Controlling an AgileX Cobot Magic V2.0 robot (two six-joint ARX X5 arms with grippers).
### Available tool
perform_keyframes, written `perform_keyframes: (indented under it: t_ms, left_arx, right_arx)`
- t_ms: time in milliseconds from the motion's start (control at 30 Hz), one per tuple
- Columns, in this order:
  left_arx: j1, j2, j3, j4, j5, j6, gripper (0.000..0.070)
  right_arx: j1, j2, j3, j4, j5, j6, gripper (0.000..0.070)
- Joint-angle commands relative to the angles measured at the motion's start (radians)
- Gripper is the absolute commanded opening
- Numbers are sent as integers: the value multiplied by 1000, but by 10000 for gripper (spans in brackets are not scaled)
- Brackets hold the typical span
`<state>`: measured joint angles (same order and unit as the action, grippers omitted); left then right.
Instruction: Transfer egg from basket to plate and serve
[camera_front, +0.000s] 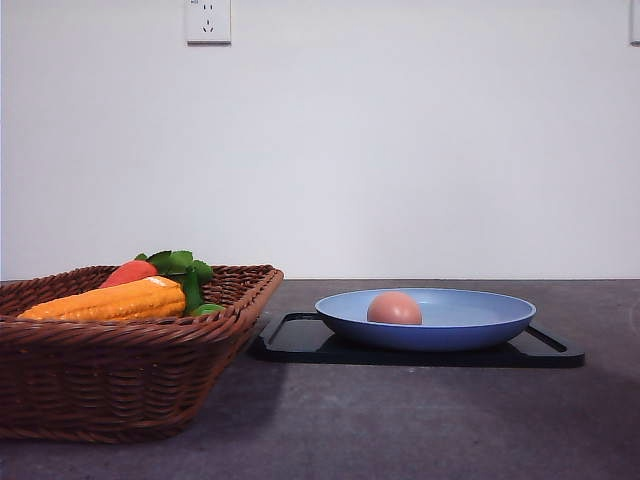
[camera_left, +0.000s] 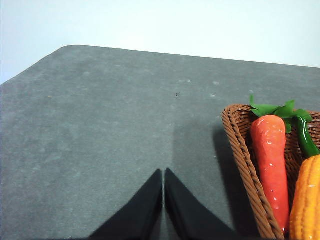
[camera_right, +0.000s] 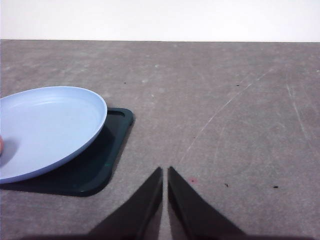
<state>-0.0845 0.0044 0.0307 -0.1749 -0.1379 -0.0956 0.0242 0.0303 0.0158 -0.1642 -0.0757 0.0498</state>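
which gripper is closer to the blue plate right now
Right. The right gripper, shut, hovers over bare table beside the plate and its black tray. The left gripper, shut, sits beside the basket.

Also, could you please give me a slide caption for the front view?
Egg resting in the blue plate on a black tray, beside the wicker basket.

Not much of the robot to see tbh, just the left gripper (camera_left: 164, 200) and right gripper (camera_right: 165, 200). Both have plain matte black fingers, flat-sided, tapering to thin pointed tips, no markings, screws or cables that I can make out
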Motion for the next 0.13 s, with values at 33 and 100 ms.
perform_keyframes:
  t_ms: [33, 100]
  left_arx:
    - [0, -2, -28, 0, 0, 0, 0]
    - [0, -2, -28, 0, 0, 0, 0]
  right_arx:
    - [0, -1, -6, 7, 2, 10, 0]
    - [0, -1, -6, 7, 2, 10, 0]
